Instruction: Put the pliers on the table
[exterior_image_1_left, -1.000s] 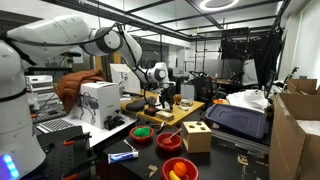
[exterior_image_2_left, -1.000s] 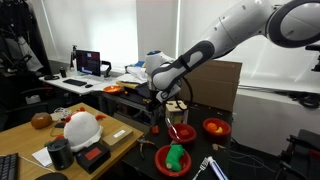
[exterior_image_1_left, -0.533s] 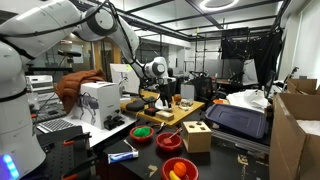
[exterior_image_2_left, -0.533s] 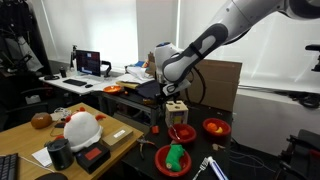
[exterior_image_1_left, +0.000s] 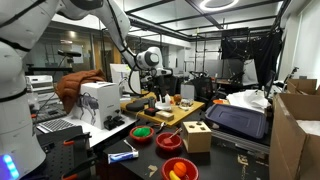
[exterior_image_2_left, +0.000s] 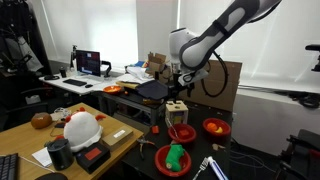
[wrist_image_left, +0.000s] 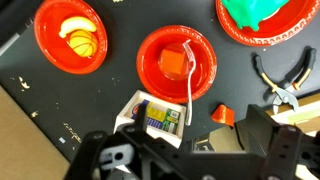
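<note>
The black-handled metal pliers (wrist_image_left: 280, 88) are lying flat on the long black-topped workbench table (wrist_image_left: 60, 100), at the right side of the wrist view. Their handles are spreading away from the bright head. They are resting just beside the edge of a light wooden table (wrist_image_left: 300, 112) and near a red round bowl holding something green (wrist_image_left: 228, 22). Nothing is touching them. In one exterior view they are small but can be picked out.

Further along the table, a red round bowl with an orange piece and a white spoon (wrist_image_left: 147, 62) and a red round bowl with yellow fruit (wrist_image_left: 45, 30) are sitting well apart from the pliers.

The dark Robotiq gripper (wrist_image_left: 190, 150) is hanging above all this with its fingers spread. It is carrying nothing, and only a small white box with colourful contents (wrist_image_left: 158, 115) is showing through the gap.

What is changing is height. Over the last second the arm has been rising, and in an exterior view the gripper (exterior_image_2_left: 177, 82) is now standing clearly higher above the wooden block than it was, with the forearm swinging upward.

Judging from this, the release is already made and the arm is backing off. The pliers are staying where the task wants them, so little appears to be left beyond clearing the arm away.
</note>
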